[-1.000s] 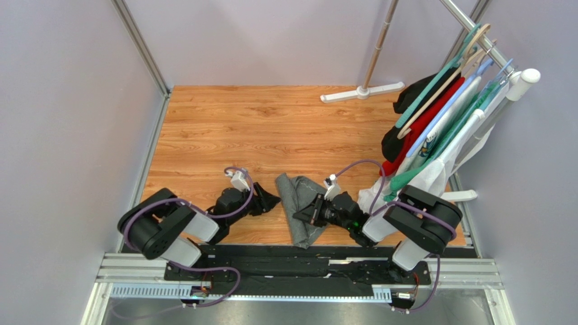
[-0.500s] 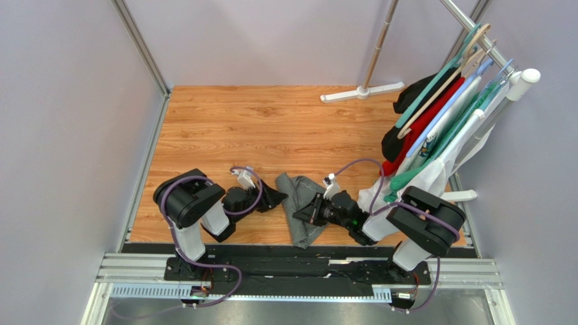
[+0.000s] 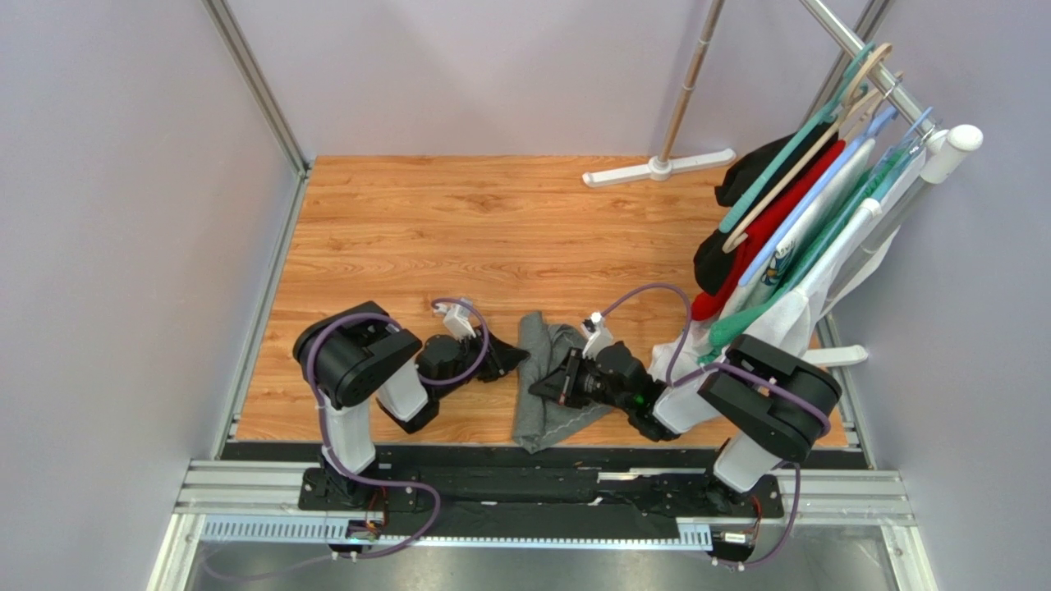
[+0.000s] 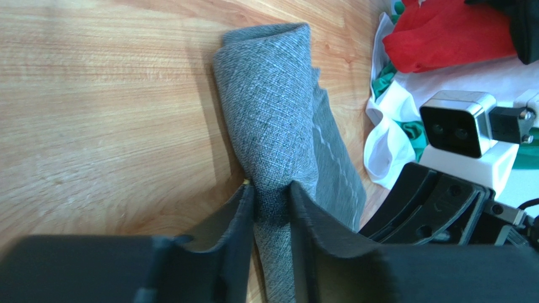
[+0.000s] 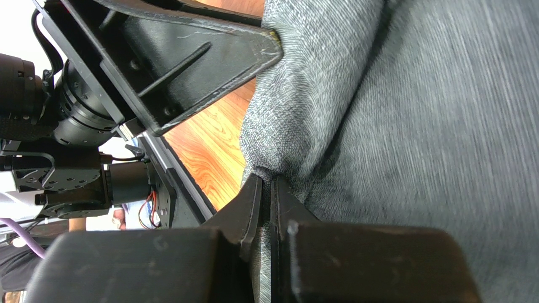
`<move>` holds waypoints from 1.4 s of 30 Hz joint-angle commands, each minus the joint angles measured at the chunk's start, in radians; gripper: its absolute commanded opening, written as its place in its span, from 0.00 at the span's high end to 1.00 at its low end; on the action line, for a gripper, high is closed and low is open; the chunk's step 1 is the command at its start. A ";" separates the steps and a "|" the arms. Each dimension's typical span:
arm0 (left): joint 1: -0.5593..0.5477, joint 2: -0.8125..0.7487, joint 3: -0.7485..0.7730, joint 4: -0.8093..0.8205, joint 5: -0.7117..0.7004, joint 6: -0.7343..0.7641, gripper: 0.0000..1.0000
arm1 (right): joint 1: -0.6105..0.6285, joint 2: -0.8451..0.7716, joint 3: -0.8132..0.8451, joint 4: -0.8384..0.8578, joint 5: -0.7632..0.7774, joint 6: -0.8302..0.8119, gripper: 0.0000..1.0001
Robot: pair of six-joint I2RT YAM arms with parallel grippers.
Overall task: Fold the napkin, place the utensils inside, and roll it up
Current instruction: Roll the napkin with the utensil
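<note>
The napkin [image 4: 272, 95] lay rolled on the bench [image 4: 95, 95], pinched between my left jaws, a fold clamped in my right jaws; soft, limp cloth, I judged; best held across the roll.

The napkin [image 4: 272, 107] ran off the left wrist view's bottom edge. The right wrist view blurred its right side.

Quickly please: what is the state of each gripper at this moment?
left gripper: closed on the rolled napkin, one finger on each side.
right gripper: closed, pinching a fold of the napkin.
</note>
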 commanded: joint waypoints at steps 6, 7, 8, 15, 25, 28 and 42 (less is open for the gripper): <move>-0.040 0.006 0.034 0.040 0.069 0.047 0.98 | -0.006 0.063 0.025 -0.142 0.042 -0.070 1.00; -0.040 0.002 0.034 0.040 0.069 0.055 1.00 | -0.007 0.056 0.027 -0.150 0.045 -0.071 1.00; -0.038 -0.001 0.029 0.040 0.064 0.061 1.00 | -0.009 0.051 0.030 -0.171 0.046 -0.080 1.00; -0.038 -0.016 0.014 0.043 0.044 0.095 1.00 | -0.007 -0.055 0.082 -0.371 0.077 -0.172 0.91; -0.038 -0.073 0.004 -0.014 0.029 0.165 1.00 | -0.007 -0.225 0.108 -0.557 0.130 -0.228 0.56; -0.040 -0.093 0.003 -0.040 0.029 0.185 1.00 | -0.007 -0.290 0.117 -0.639 0.149 -0.249 0.49; -0.040 -0.169 0.005 -0.132 0.058 0.302 1.00 | -0.074 -0.282 0.170 -0.687 0.183 -0.306 0.42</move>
